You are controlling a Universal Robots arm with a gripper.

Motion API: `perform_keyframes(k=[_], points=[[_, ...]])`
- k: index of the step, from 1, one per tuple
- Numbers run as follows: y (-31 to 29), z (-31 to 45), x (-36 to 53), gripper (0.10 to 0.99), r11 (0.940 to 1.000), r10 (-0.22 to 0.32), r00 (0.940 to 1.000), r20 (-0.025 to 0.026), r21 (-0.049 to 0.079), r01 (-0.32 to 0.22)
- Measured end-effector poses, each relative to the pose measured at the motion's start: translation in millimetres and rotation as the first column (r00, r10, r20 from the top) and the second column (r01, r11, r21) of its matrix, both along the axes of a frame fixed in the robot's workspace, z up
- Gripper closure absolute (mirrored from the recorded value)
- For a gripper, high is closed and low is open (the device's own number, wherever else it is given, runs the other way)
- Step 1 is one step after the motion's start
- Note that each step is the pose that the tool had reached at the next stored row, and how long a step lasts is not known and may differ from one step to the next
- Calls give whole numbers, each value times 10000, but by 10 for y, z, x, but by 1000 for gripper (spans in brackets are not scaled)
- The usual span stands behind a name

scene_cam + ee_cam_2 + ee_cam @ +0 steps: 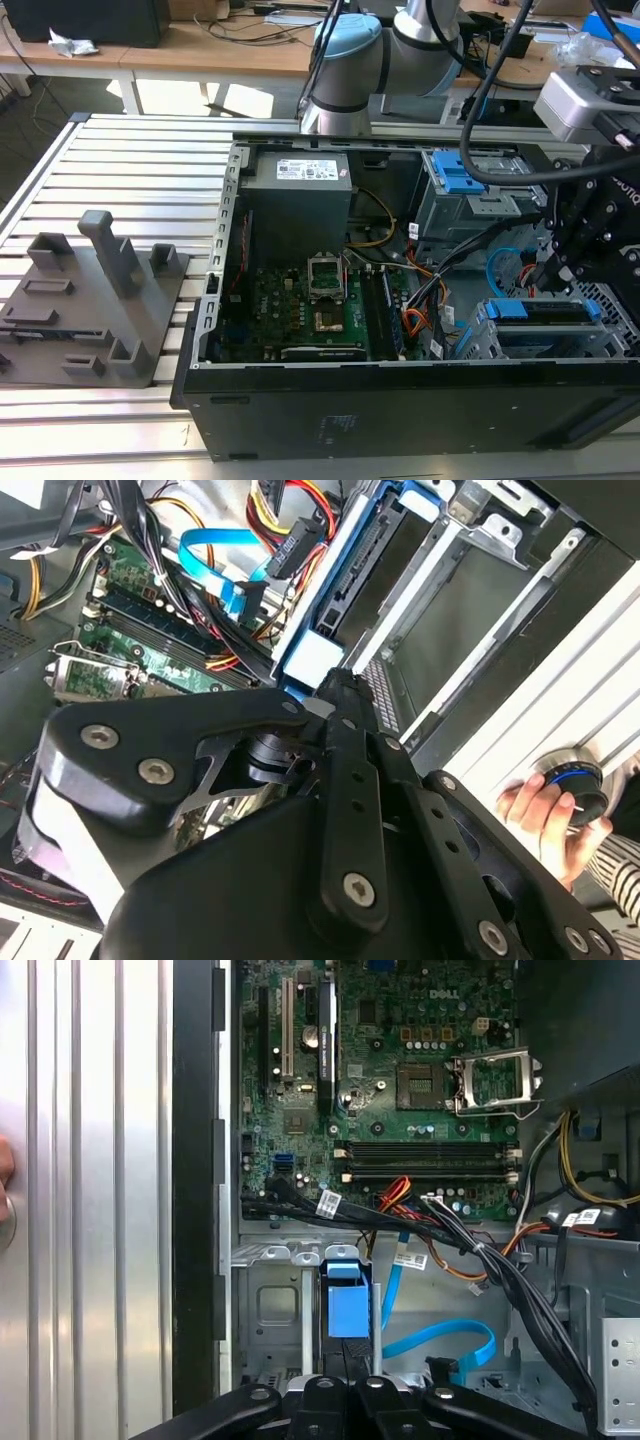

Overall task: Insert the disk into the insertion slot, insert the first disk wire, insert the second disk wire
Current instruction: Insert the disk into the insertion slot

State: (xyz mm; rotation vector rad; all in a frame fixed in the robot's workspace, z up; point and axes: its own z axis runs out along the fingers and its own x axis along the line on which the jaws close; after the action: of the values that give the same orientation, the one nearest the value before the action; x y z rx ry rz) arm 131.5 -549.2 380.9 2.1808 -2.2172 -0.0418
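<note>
My black pincer [562,278] hangs over the near corner of the open black computer case [400,410] at the exterior view's right. The case lies on its side on the ribbed aluminium desk [130,170]. In both wrist views the pincer [348,1385] is pressed together. Its tip is right at the end tab of the bright blue plastic caddy that frames the flat silver-grey disk [348,1310]. I cannot tell whether the tip touches the tab.

The disk [545,312] sits inside the boxy grey sheet-metal insertion slot [560,348], lying along it with blue edges showing at both ends. In the second wrist view the disk [312,655] stands on edge, with its connector side facing up.

The thin, flat light-blue second disk wire [440,1340] curves in a loop just beside the slot. In the second wrist view its end [245,600] lies near the disk but apart from it. A bundle of yellow, red and black wires [300,495] hangs close by. The green motherboard [400,1090] fills the middle of the case.

On the desk at the exterior view's left, well apart from the case, stands a grey moulded fixture with upright posts [100,300]. In the second wrist view a person's hand [535,805] rests on a round black knob with a blue ring [575,785] beside the case.
</note>
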Motion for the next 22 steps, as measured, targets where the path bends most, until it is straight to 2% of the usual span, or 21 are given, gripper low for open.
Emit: perform_keyframes(k=[7, 11, 22], points=[[0, -95, 0, 980, 10000, 0, 10000, 0, 0, 0], [0, -110, 7, 980, 10000, 1, 10000, 0, -1, -1], [3, -152, 193, 980, 10000, 0, 10000, 0, -1, 0]])
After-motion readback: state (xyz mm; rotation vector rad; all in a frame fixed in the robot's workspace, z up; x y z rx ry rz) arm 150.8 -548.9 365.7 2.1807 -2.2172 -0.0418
